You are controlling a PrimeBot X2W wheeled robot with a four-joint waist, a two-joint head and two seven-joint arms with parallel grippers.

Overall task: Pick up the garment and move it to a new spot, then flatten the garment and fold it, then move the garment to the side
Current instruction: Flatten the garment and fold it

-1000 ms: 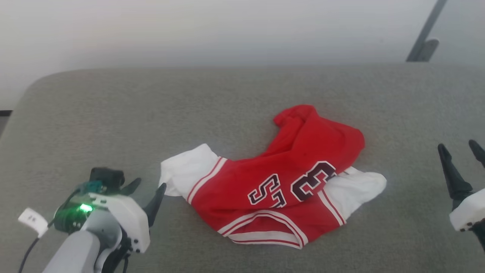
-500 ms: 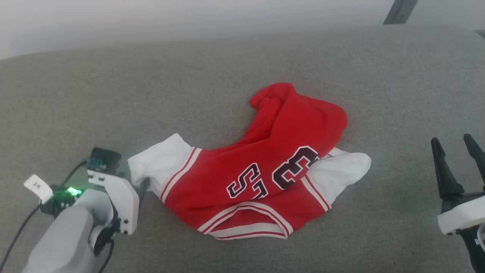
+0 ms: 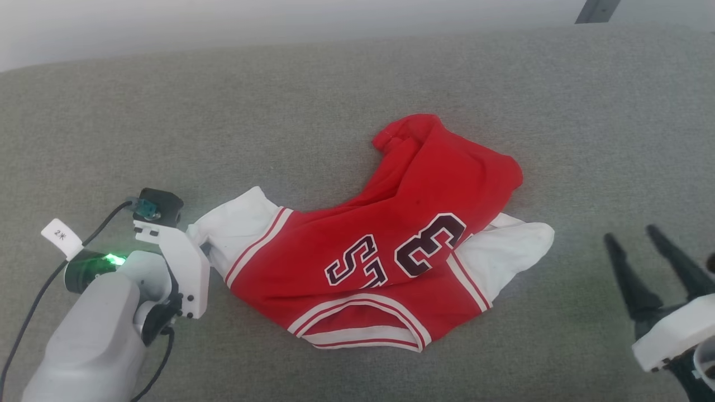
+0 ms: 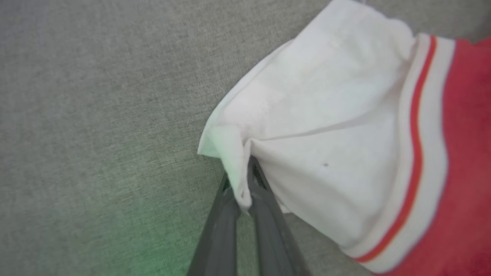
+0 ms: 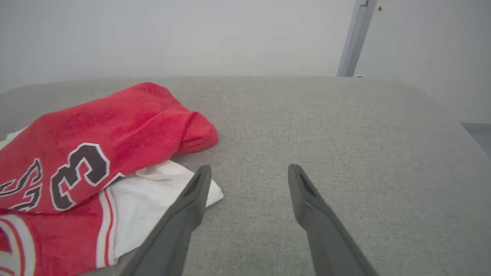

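Only a thin sleeve-edge fold of the red jersey T-shirt (image 3: 391,240), crumpled on the grey bench (image 3: 167,111), is clamped by the left pincer (image 4: 239,178), the right pincer (image 5: 249,168) standing apart, so it could be lost on lifting.

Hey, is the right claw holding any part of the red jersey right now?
No, in the head view the right claw stands open over the grey cushion, clear of the garment.

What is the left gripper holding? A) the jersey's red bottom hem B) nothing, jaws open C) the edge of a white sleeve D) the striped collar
C: the left wrist view shows the left gripper shut on the white sleeve edge of the garment.
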